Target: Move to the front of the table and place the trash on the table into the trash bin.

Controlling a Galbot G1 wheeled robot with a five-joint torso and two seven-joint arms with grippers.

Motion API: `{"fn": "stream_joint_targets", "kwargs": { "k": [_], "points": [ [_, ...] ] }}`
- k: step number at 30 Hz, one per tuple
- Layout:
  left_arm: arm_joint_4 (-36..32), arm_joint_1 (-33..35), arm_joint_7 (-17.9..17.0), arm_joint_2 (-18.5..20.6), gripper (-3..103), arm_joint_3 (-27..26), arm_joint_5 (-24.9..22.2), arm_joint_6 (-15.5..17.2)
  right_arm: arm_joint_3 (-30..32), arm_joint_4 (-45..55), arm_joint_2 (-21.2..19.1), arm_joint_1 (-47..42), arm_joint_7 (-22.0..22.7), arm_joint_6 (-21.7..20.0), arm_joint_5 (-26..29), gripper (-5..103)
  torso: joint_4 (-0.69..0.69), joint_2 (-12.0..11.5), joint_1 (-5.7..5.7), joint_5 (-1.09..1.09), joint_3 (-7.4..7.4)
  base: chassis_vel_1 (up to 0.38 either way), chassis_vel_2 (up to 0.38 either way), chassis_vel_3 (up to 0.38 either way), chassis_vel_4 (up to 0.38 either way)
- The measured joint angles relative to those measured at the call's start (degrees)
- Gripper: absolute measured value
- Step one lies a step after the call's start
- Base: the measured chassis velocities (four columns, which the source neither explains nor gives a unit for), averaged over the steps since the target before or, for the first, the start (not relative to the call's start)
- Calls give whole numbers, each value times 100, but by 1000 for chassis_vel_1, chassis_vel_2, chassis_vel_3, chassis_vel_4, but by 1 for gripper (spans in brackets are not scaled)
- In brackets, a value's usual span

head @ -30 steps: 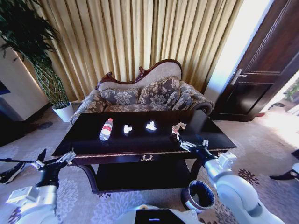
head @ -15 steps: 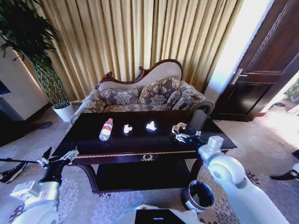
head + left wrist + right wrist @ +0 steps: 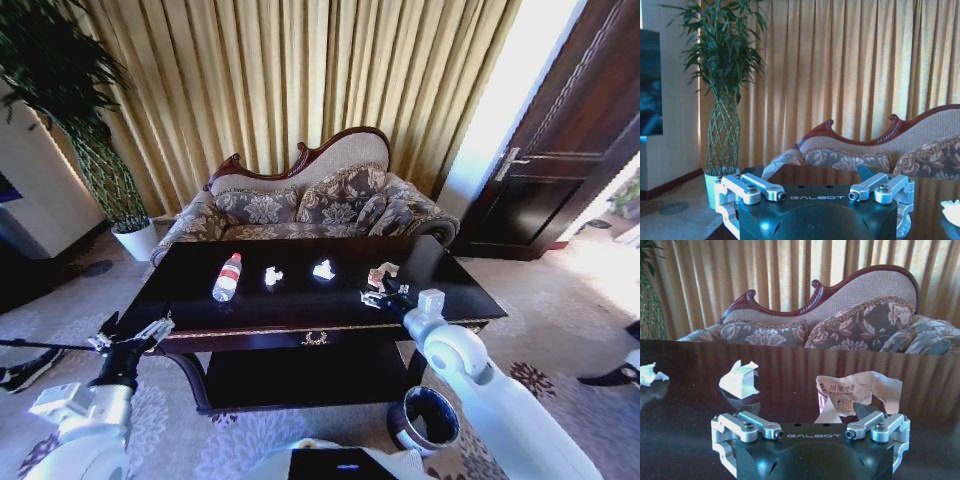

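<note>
one right gripper (image 3: 377, 296) advanced toward wrapper (image 3: 381, 273).

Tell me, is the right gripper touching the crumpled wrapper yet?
Cannot tell. In the right wrist view the open right gripper sits just before the wrapper, one fingertip overlapping its edge; the head view shows no clear gap or contact either.

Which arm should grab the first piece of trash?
Right, likely. The right gripper is open over the table, just short of the wrapper. The left gripper is off the table's front left corner, farther from any trash.
</note>
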Motion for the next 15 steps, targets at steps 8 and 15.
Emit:
{"fn": "stream_joint_targets", "kwargs": {
  "k": [8, 15],
  "points": [
    [0, 31, 11, -20, 100, 6, 12, -72, 72, -74, 61, 11, 37, 60, -25, 100, 0, 0, 0, -1, 0, 0, 0, 0, 0],
    [0, 15, 20, 15, 100, 24, -2, -81, 94, -237, 124, 6, 36, 74, -136, 100, 0, 0, 0, 0, 0, 0, 0, 0, 0]
  ]
}}
